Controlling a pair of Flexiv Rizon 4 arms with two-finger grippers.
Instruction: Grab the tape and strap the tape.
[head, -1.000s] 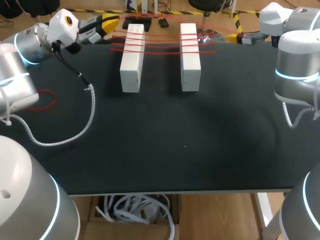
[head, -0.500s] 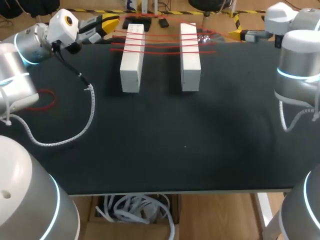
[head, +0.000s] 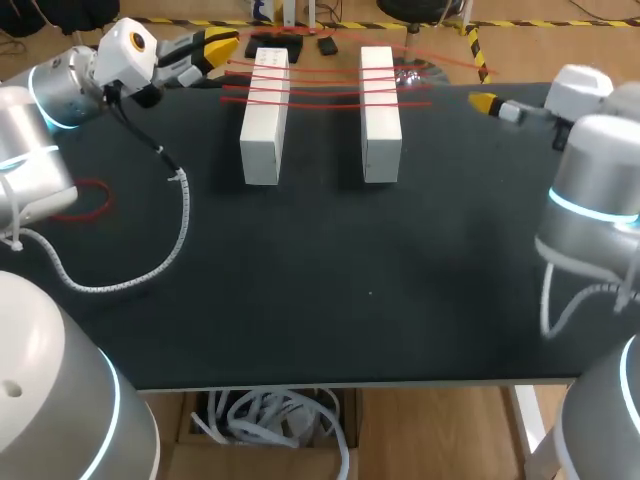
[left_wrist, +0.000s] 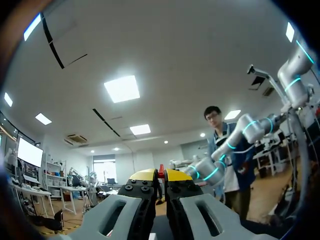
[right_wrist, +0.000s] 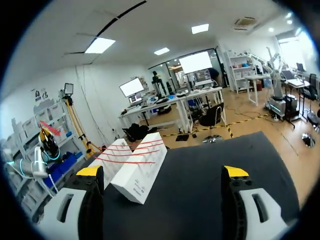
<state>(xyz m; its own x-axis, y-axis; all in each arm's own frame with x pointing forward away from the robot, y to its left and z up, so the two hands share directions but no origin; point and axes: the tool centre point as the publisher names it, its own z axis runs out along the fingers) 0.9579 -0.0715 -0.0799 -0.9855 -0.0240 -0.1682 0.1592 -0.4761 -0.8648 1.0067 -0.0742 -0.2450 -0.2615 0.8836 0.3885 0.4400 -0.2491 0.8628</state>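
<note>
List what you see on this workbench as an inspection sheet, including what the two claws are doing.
surface: black table.
job's things: two white blocks side by side near the far edge; red tape strands stretched across both.
clutter: red loop near the left edge.
grippers: left gripper shut on red tape by the far left corner; right gripper open, holding nothing.
cables: white coiled cable trailing from the left arm over the table.
surroundings: nothing seen reaching over the table.
</note>
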